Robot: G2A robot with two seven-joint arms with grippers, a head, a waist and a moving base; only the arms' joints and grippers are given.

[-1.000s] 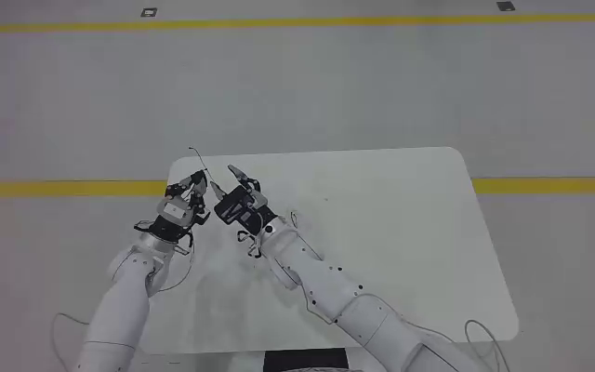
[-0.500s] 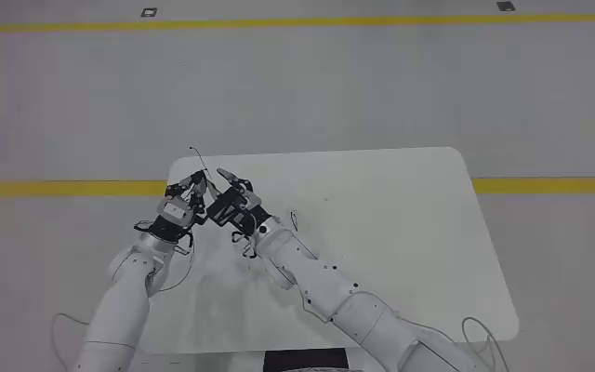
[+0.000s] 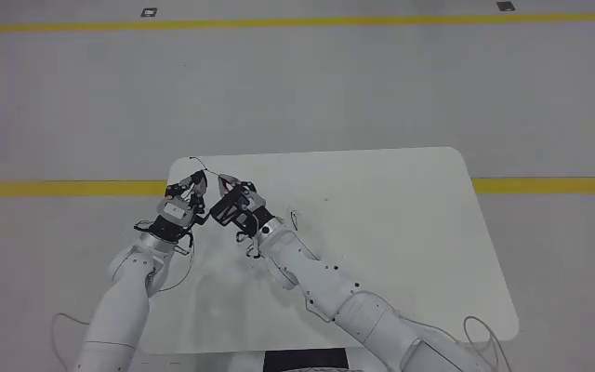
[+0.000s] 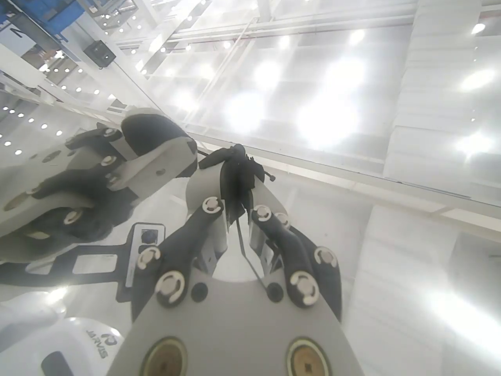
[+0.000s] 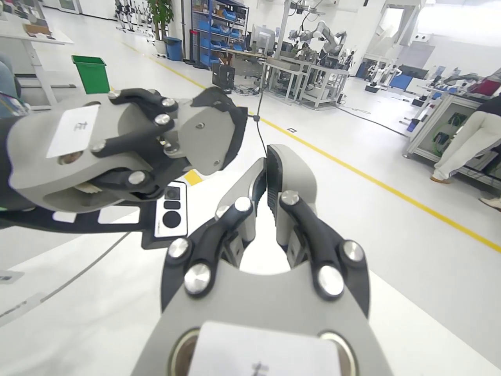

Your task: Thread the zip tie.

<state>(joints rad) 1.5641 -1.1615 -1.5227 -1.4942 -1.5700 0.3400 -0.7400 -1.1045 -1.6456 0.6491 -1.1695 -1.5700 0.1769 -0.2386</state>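
Above the far-left corner of the white table [image 3: 400,232], the left gripper [image 4: 236,181] and right gripper [image 5: 266,162] are each pinched shut on the thin black zip tie [image 5: 256,118] bowed between them, its tail seemingly already threaded.

You see a thin, smooth black plastic zip tie [image 5: 259,131], left gripper [image 4: 235,174] and right gripper [image 5: 266,166] in matt grey shells with shiny metal screws, ribbed black rubbery pads [image 5: 274,179], a smooth matt white table [image 3: 390,242].
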